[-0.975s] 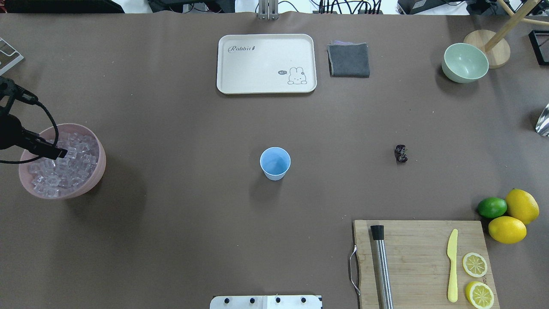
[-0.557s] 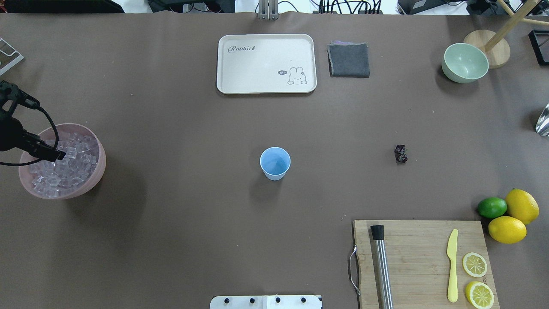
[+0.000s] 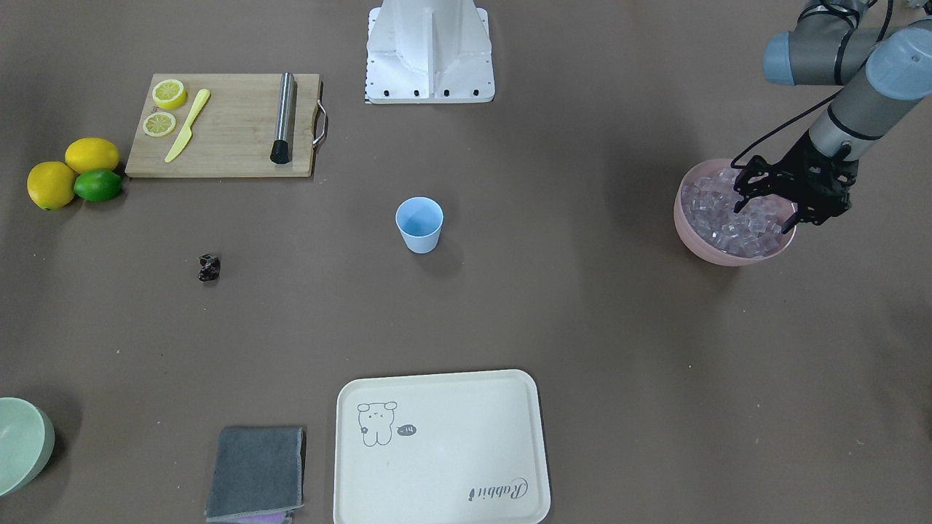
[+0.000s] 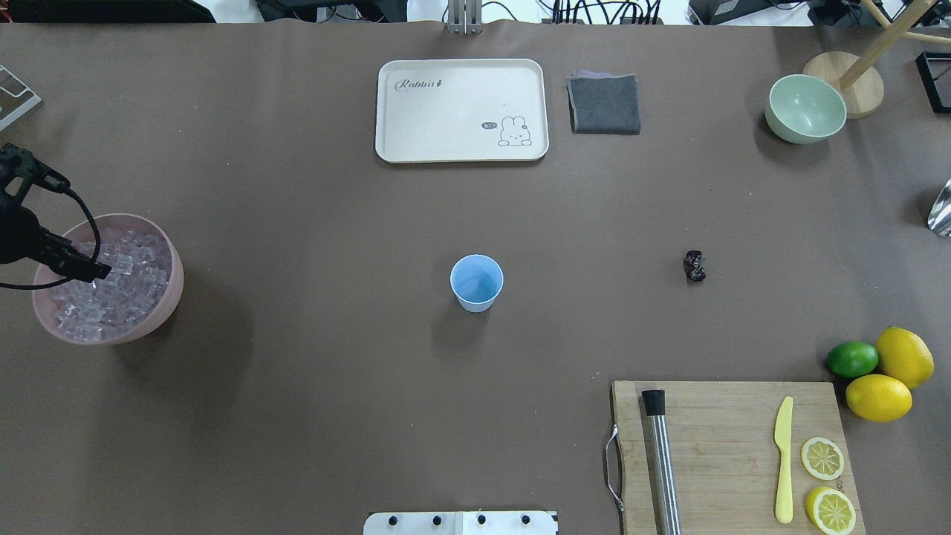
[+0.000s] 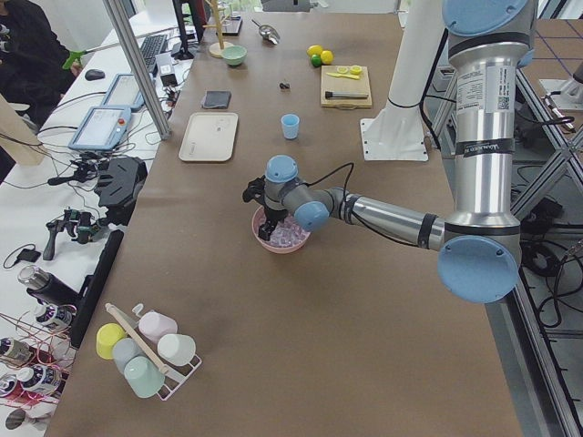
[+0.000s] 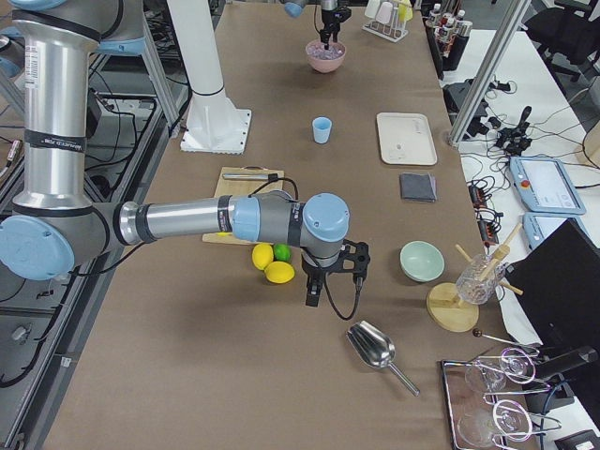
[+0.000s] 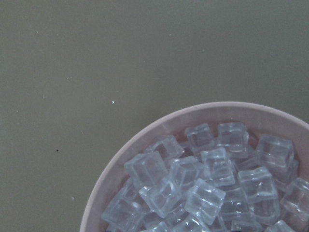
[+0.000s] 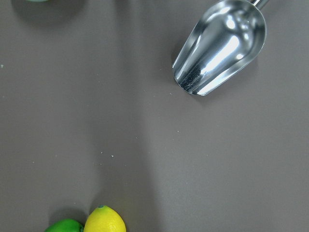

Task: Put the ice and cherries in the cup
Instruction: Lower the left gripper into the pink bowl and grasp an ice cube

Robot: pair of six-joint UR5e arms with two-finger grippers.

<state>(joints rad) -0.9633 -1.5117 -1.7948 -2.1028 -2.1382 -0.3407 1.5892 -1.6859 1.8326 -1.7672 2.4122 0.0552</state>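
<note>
Standing at the left end of the desk (image 4: 297, 371): pink bowl (image 4: 169, 297), heaped with ice (image 4: 122, 286). Hanging directly above that heap, ice lying straight below the tips: left claw (image 3: 766, 211), fingers spread apart (nothing seen between them). Waiting mid-desk, well apart to that claw's right: cup (image 4: 476, 282), upright, looking empty. Lying further right: cherries (image 4: 695, 266). Hovering past the lemons (image 6: 278, 272): right claw (image 6: 317, 286), nearer the cherries, spread wide open.

The cup (image 4: 476, 282) is light blue; the cherries (image 4: 695, 266), at its 3 o'clock, are dark maroon. Clear ice (image 4: 111, 286) fills a pink bowl (image 4: 175, 286). The cream tray (image 4: 461, 96) bears a rabbit drawing.
</note>
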